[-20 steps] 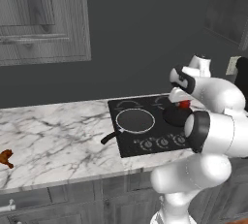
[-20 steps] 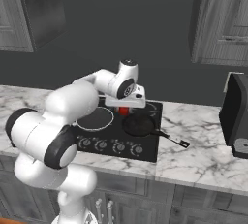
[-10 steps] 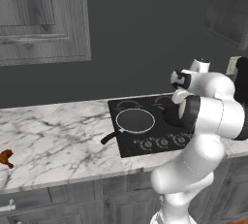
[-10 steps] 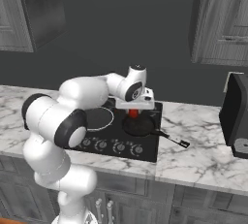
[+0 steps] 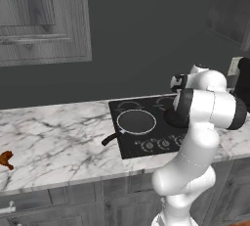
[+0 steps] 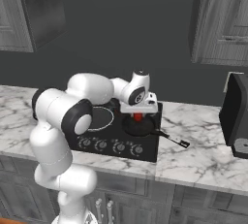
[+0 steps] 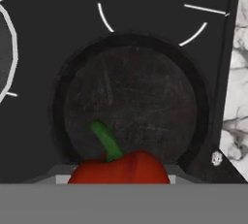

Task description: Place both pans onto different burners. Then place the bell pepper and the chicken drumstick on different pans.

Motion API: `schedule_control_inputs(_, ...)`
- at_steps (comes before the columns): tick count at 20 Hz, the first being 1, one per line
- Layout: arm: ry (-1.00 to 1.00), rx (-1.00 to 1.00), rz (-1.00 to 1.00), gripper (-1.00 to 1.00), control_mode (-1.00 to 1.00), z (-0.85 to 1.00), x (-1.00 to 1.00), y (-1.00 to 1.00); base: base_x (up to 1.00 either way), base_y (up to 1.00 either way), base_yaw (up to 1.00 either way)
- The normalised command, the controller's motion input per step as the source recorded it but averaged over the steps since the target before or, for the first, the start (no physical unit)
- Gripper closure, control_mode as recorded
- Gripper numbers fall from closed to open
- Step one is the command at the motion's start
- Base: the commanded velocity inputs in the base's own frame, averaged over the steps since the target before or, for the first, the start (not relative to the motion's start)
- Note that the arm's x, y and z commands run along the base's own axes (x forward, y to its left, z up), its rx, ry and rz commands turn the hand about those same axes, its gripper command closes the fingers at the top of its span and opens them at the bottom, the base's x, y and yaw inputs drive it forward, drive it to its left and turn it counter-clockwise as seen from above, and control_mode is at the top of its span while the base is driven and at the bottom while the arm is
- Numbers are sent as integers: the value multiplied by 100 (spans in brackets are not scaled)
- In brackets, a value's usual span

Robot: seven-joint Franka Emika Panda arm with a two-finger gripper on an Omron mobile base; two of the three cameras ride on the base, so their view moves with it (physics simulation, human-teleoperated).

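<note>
A: Claw (image 6: pixel 138 117) status?

B: I read it closed on the pepper (image 7: pixel 119 168), directly above the right pan (image 7: pixel 130 103). Drumstick (image 5: pixel 6 159) lies far left on the counter (image 5: pixel 58 142).

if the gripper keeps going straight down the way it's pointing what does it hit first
Most likely the dark pan right below it on the cooktop. The gripper carries the bell pepper, so the pepper should touch the pan's floor first. The gap is hard to judge.
</note>
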Motion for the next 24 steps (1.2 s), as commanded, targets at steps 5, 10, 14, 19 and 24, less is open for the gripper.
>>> schedule_control_inputs(5, 0, -1, 0, 100, -100, -31, 6, -2, 0, 0, 0)
schedule_control_inputs(10, 0, 0, 0, 100, -100, -27, 10, 0, 0, 0, 0)
schedule_control_inputs(14, 0, 0, 0, 100, -100, -10, 14, 0, 0, 0, 0)
schedule_control_inputs(19, 0, 0, 0, 100, -100, -16, 11, 0, 0, 0, 0)
schedule_control_inputs(24, 0, 0, 0, 100, -100, -21, 4, -4, 0, 0, 0)
